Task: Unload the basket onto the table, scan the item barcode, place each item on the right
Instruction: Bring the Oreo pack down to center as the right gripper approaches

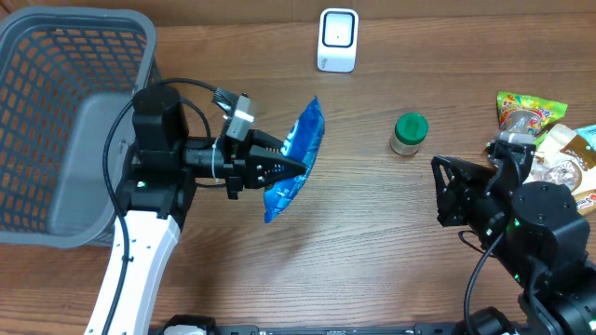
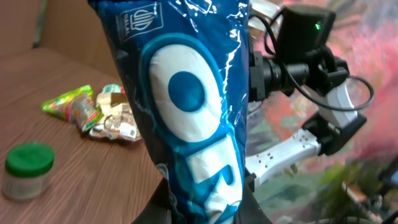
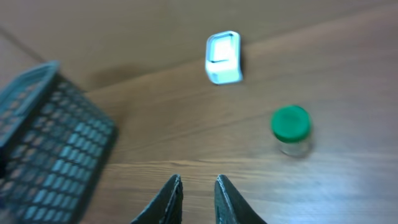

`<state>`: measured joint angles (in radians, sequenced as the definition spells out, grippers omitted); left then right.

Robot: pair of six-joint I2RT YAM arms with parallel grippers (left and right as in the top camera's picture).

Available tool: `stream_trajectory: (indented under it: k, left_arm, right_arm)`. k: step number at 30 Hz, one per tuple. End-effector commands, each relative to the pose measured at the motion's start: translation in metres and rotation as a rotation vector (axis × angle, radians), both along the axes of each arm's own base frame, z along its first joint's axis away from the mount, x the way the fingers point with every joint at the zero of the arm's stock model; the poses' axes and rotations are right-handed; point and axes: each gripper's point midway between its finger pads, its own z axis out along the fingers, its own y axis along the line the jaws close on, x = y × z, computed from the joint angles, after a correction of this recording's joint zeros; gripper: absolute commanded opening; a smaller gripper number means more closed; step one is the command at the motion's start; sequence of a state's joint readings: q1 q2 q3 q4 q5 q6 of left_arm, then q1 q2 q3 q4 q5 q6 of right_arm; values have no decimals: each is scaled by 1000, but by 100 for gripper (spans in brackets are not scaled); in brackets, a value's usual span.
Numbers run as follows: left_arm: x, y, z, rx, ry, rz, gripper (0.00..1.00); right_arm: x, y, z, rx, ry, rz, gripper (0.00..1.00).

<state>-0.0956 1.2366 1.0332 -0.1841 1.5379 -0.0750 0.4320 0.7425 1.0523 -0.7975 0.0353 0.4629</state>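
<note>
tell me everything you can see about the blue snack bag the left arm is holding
The blue snack bag is a glossy, crinkled, foil-like pouch. It is deep blue, with large white and blue lettering and a small white logo near one end. It looks sealed and puffy. The left fingers clamp it, apparently clear of the wooden table. It lies diagonally in the overhead view, one end toward the white scanner. Nothing else touches it, and no barcode shows.

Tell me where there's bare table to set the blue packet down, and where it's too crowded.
Bare wood: the wide front middle, in front of the blue packet and the green-lidded jar; also the strip between the scanner and the jar. Crowded: the right edge, with the snack packets piled, and the far left, taken by the basket.
</note>
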Motion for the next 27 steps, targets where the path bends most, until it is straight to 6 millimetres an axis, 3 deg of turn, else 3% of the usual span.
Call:
stream_trajectory:
  k: [1,6,10,14,20,27]
  left_arm:
    - [-18,-10,12,-22,-65,-86,5]
    - [-29,-24,18,-32,-123,-150,5]
    - [-32,-27,20,-35,-145,-161,5]
    - [-31,-27,22,-38,-167,-160,5]
    - [-30,-27,26,-39,-172,-161,4]
    - [-29,-27,25,-38,-164,-161,5]
  right_arm:
    - [-11,33,15,30,-68,219,24]
    - [-27,83,45,89,-207,561,26]
    - [-25,102,43,118,-200,670,26]
    - [-35,123,41,149,-209,851,28]
    - [-49,140,48,199,-267,1055,31]
    - [-46,142,51,199,-293,1061,32]
